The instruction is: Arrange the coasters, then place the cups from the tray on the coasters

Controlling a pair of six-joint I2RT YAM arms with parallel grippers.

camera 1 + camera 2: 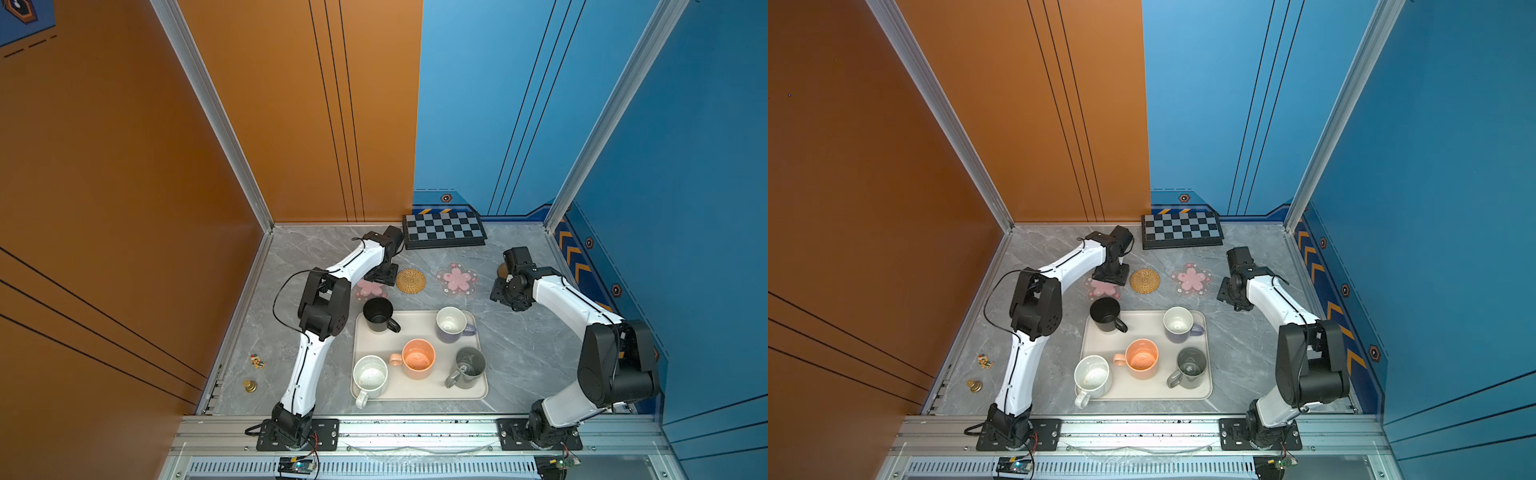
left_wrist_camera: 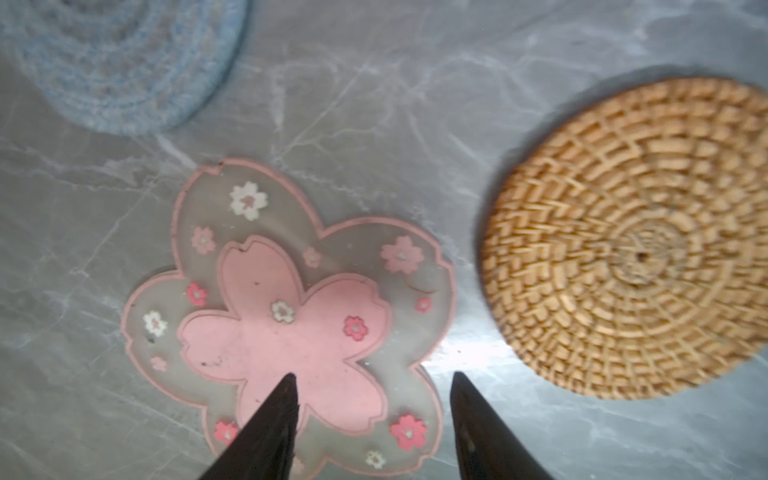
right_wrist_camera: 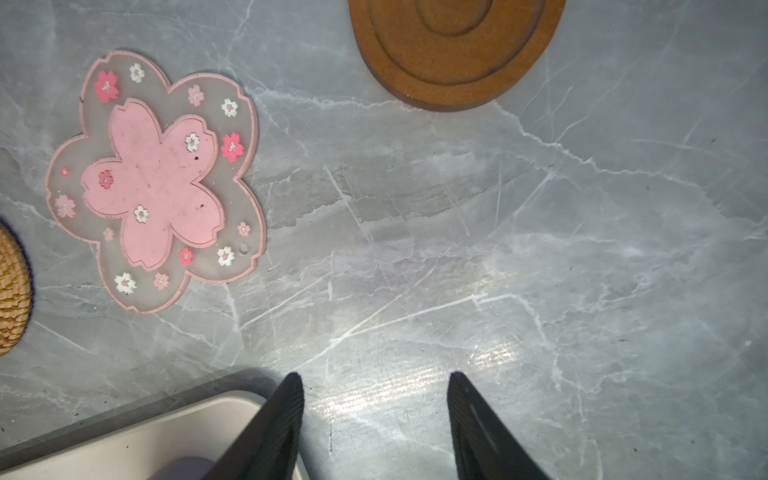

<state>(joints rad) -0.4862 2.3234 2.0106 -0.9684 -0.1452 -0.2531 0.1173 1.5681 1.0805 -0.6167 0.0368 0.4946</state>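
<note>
Tabletop (image 1: 523,357) in a grey marble pattern is carrying a cream-white tray (image 1: 415,328) near its front edge. Five mugs are standing upright on the tray. A black mug (image 1: 378,313) is at the far left corner and a lavender mug (image 1: 451,326) with a white inside is at the far right corner. A peach-orange mug (image 1: 417,359) is in the middle, with a grey mug (image 1: 469,365) at the near right. A speckled white mug (image 1: 370,376) is at the near left, its handle pointing toward the front edge.

Five flat mats are lying on the marble beyond the tray. A round straw coaster (image 1: 410,280) is sitting between two pink, flower-shaped ones. The left flower coaster (image 2: 270,324) is partly covered by the left arm in both top views, and the right flower coaster (image 1: 457,279) is lying uncovered. A brown wooden coaster (image 3: 453,54) is lying farther right, mostly hidden behind the right arm in both top views. A grey-blue knitted coaster (image 2: 116,62) is showing only in the left wrist view, near the left flower coaster but apart from it.

The left gripper (image 2: 374,378) is hanging over the edge of the left flower coaster, fingers spread and gripping nothing. Whether the tips are touching it I cannot tell. The right gripper (image 3: 376,376) is hanging over bare marble between the tray's corner and the wooden coaster, fingers likewise spread and empty. A black-and-grey checkered board (image 1: 444,228) is lying at the back wall.
</note>
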